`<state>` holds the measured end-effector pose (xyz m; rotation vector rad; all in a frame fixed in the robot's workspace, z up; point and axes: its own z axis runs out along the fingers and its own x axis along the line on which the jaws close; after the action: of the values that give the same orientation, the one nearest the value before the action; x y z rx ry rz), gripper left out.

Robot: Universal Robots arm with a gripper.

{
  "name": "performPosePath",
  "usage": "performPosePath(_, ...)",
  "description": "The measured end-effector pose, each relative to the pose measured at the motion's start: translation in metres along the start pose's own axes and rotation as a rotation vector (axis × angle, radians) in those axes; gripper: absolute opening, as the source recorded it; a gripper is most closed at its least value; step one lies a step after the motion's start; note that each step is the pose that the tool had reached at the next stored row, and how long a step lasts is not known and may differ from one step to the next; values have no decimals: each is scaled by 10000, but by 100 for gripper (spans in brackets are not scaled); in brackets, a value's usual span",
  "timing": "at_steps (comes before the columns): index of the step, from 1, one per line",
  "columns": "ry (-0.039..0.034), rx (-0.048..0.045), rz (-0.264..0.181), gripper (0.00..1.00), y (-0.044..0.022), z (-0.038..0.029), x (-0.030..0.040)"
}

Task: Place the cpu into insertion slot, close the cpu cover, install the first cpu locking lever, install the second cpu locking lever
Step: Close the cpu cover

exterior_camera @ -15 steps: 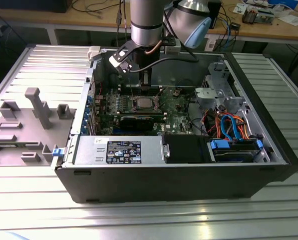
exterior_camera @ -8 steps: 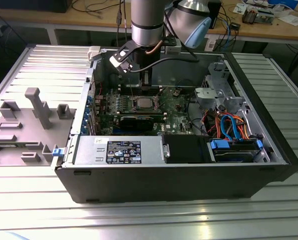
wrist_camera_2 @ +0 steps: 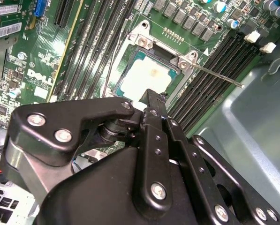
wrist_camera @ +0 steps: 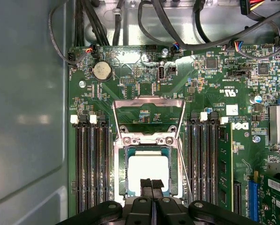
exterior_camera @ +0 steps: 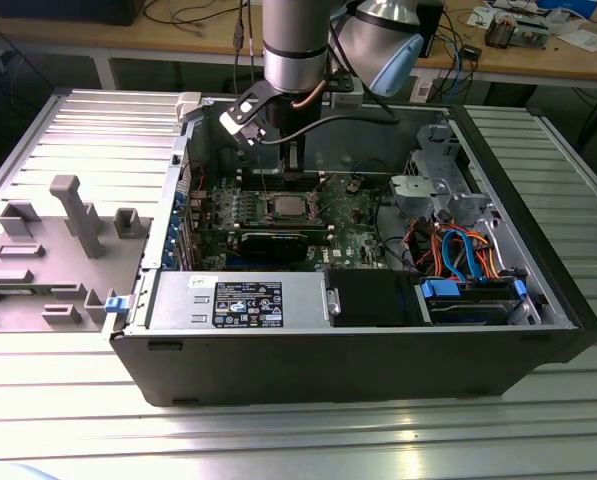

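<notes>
Hovering over the slot [wrist_camera: 126, 173], the gripper [wrist_camera: 151, 184] had its fingers pressed together on nothing, tips at the cpu's edge; the cpu [wrist_camera: 148, 169] lay seated in the slot; the cover [wrist_camera: 148, 101] stood swung open just beyond the slot; a lever [wrist_camera_2: 219, 76] angled out from the slot's corner.

The cpu [wrist_camera: 148, 169] shows a pale, dull metal top inside the grey metal rim of the insertion slot [wrist_camera: 147, 139], on a glossy green motherboard [wrist_camera: 130, 84]. The gripper [wrist_camera: 151, 183] is matt black with bright metal screws [wrist_camera_2: 158, 190]; the table [exterior_camera: 278, 440] is ribbed, brushed metal.
</notes>
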<state>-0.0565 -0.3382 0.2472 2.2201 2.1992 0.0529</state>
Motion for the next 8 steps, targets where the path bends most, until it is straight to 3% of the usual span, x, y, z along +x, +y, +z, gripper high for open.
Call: performPosePath(8, 3, -1, 0, 11, 3, -78, 1)
